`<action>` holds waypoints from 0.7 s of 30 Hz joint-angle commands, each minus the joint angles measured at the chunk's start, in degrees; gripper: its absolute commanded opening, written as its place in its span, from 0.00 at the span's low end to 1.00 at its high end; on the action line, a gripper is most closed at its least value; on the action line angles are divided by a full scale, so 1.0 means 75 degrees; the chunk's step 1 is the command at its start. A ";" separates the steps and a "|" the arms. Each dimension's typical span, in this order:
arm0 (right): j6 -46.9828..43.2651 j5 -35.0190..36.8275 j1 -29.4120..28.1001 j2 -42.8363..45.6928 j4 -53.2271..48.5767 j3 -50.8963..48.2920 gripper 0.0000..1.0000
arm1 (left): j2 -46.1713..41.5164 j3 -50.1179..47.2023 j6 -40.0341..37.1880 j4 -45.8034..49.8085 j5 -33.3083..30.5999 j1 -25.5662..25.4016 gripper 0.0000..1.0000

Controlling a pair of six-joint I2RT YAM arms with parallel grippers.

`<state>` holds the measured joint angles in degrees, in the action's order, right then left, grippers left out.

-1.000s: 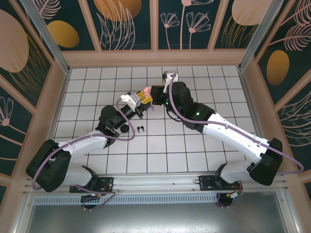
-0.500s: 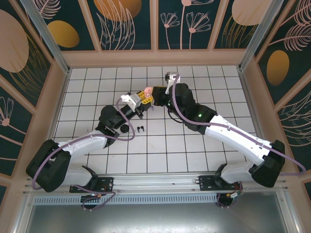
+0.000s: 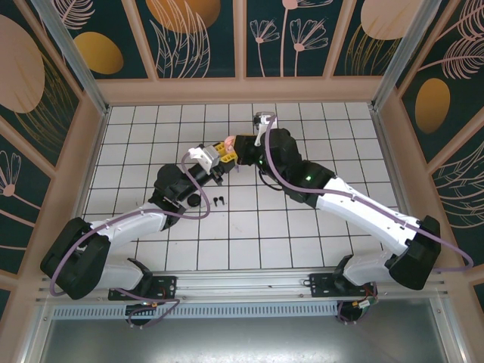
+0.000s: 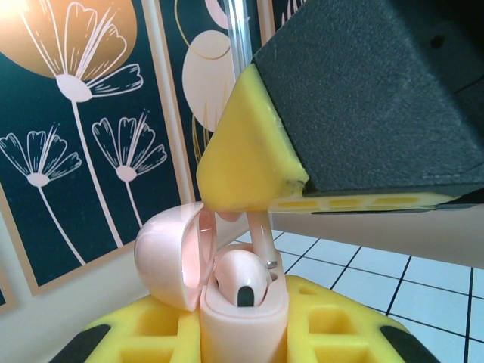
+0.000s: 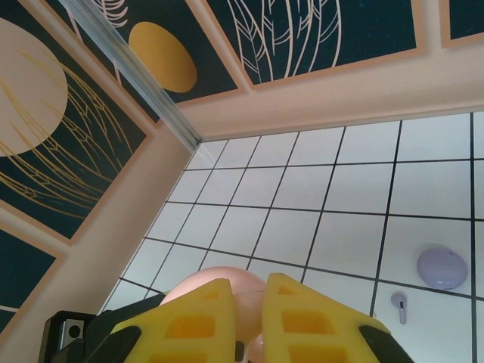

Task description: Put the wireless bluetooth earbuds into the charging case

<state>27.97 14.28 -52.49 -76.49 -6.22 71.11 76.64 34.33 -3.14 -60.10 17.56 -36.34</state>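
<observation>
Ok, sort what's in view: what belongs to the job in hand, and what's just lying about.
Job in hand: left tool, gripping the open pink case; seated pink earbud; second pink earbud, pinched in the shut right tool.
Lying about: lilac case; lilac earbud; black earbuds.

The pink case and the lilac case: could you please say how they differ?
The pink case has its lid open; the lilac case looks shut. The left gripper holds the pink case; the lilac case lies on the table. A pink earbud sits in the pink case; a lilac earbud lies beside the lilac case. Both are rounded shells.
</observation>
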 commanded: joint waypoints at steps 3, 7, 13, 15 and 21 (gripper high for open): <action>-0.0011 -0.0135 0.0002 -0.0259 -0.0248 0.0138 0.11 | -0.0231 0.0269 0.0047 -0.0558 0.0310 -0.0033 0.00; -0.0109 -0.0019 0.0003 -0.0265 -0.0347 0.0110 0.11 | -0.0275 0.0259 0.0018 -0.0549 0.0295 -0.0036 0.00; -0.0559 0.0236 -0.0033 -0.0317 -0.0724 0.0162 0.10 | -0.0317 0.0268 -0.0038 -0.0510 0.0272 -0.0041 0.00; -0.0665 0.0309 -0.0044 -0.0335 -0.0827 0.0185 0.10 | -0.0326 0.0275 -0.0043 -0.0509 0.0272 -0.0041 0.00; -0.0815 0.0177 -0.0133 -0.0603 -0.0927 0.0290 0.10 | -0.0316 0.0286 -0.0029 -0.0508 0.0283 -0.0040 0.00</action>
<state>24.03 15.64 -52.62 -78.26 -8.12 72.42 76.64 34.33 -3.14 -58.04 17.30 -36.16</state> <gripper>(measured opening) 0.101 0.227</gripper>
